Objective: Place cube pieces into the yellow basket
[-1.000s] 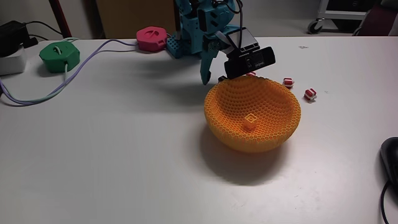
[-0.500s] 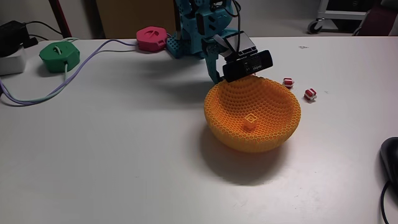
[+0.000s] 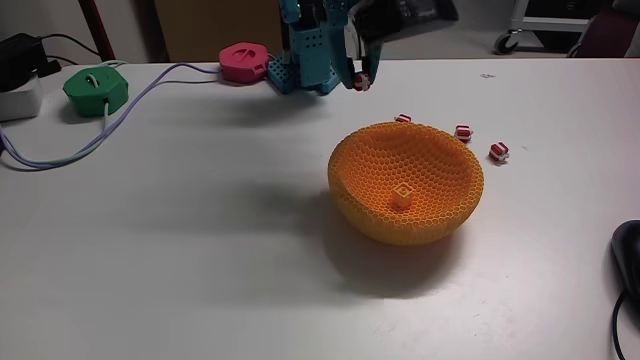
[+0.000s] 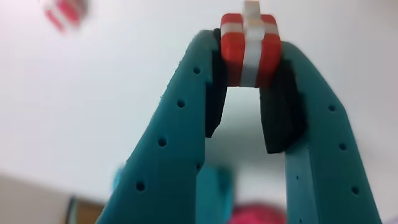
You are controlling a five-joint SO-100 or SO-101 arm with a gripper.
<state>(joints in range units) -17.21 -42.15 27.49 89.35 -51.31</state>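
Holding a red-and-white cube [image 4: 250, 50] up high, the gripper [image 4: 250, 59] is seen clamped on it, between the black pads [image 4: 281, 109].

From the wrist view, the squeeze is shown close up, and another red-and-white cube [image 4: 64, 12] is seen blurred on the table. From the fixed view, the yellow basket [image 3: 407, 180] is shown below the gripper [image 3: 359, 80], with one yellow-orange cube [image 3: 401, 197] inside. Three red-and-white cubes [image 3: 464, 132] are counted on the white table [image 3: 200, 250] behind the basket. No writing can be read.
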